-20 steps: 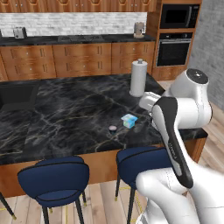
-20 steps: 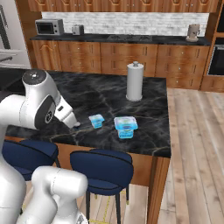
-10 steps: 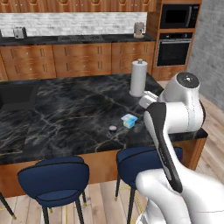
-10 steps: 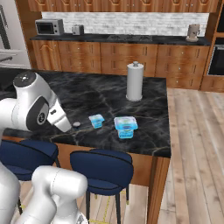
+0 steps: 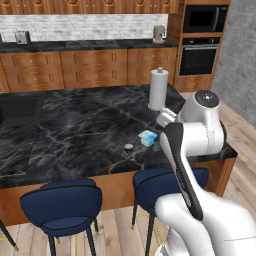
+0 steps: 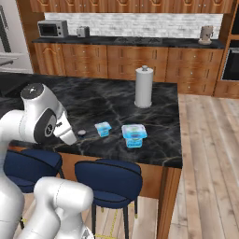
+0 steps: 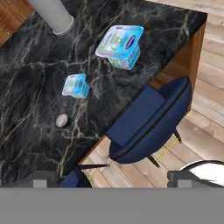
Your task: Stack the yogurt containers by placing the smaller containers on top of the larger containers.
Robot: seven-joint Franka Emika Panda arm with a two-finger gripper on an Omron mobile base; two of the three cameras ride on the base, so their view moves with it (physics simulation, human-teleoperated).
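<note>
On the black marble counter [image 6: 116, 100] stands the larger container, a teal-blue and white boxy pack [image 6: 134, 135] [image 7: 120, 47]. Left of it sits the smaller light-blue pack [image 6: 102, 129] [image 5: 147, 137] [image 7: 75, 85]. Further left is the tiny round dark cup with a pale top [image 6: 82, 133] [image 5: 128, 147] [image 7: 62, 120]. All three stand apart near the counter's front edge. My gripper [image 7: 113, 181] hangs high above that edge, looking down on them, open and holding nothing. In the left base view my arm hides the larger pack.
A tall white paper-towel roll [image 6: 144, 87] [image 5: 158, 89] stands further back on the counter. Two blue stools [image 6: 108, 182] [image 5: 62, 205] are tucked under the front edge, one of them [image 7: 148, 120] right below the hand. Wooden floor lies to the right of the counter.
My arm has swung and dropped a little over the counter's front edge. The jaws stay open. The containers have not moved.
</note>
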